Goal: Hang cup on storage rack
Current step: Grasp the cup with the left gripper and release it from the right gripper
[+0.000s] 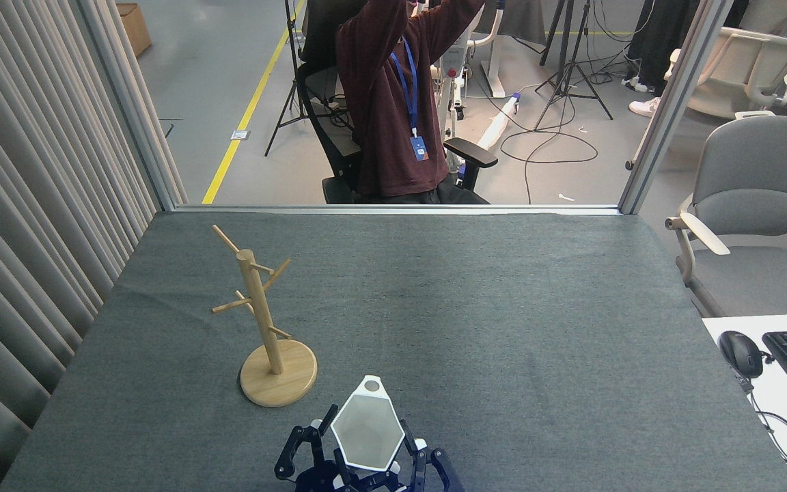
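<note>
White cup point(365, 432) near table edge point(229, 486)

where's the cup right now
In the head view the cup is low at the bottom centre, between the fingers of a gripper, just right of and nearer than the storage rack base.

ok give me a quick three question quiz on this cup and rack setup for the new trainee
1. True or false: the cup already hangs on a peg of the storage rack.
2. In the head view, on which side of the cup does the storage rack stand? A) left B) right C) directly in front of it, nearer the robot
3. Fill in: the cup's pierced tab points ___ the robot (toward / away from).

Key: 1 false, the pegs are all bare. 2 A. 3 away from.
</note>
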### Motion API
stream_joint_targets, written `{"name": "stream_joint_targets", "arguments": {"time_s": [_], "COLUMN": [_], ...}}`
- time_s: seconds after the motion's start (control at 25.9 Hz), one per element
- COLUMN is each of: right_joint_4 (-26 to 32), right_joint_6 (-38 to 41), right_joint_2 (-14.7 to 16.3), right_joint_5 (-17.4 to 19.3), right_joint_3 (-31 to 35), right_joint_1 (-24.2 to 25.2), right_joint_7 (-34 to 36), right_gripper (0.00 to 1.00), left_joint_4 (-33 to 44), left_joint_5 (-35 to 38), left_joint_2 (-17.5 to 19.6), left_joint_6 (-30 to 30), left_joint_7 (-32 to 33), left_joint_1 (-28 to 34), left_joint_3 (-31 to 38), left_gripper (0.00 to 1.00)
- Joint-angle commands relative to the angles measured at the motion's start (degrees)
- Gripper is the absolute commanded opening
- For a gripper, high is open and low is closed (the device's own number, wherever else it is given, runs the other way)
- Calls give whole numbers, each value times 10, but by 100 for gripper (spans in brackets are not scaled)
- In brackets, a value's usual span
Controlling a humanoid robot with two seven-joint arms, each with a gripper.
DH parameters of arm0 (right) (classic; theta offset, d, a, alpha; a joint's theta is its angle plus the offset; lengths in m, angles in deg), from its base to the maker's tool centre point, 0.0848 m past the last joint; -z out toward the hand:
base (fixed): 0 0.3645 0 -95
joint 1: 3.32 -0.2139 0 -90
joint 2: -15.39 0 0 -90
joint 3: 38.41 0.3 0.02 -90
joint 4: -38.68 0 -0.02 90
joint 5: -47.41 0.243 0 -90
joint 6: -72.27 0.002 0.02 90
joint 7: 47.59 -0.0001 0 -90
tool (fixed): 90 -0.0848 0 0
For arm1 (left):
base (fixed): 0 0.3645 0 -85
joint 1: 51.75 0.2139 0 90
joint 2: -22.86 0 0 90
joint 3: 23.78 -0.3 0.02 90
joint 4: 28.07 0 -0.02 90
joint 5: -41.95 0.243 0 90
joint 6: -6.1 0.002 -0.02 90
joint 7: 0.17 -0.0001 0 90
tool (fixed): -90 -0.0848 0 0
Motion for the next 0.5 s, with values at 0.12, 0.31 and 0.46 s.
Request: {"name": "stream_joint_targets", "arguments": {"time_s": [0.12,0.31,0.46], "right_joint_4": [0,0,2], "right_joint_6": [1,0,-6], "right_joint_2": [0,0,0], "right_joint_5": [0,0,1], "right_joint_3": [0,1,1], "right_joint_1": [1,1,0], "right_joint_7": [0,2,25], "right_gripper": [66,75,98], "left_joint_4": [0,-1,-1], "left_joint_5": [0,1,1], "left_joint_2": [4,5,5], "left_joint_6": [1,1,1], "left_joint_7": [-2,-6,-11], "left_joint_1": [-2,-2,-2], "left_joint_3": [-1,0,0], "left_gripper": [72,69,69]}}
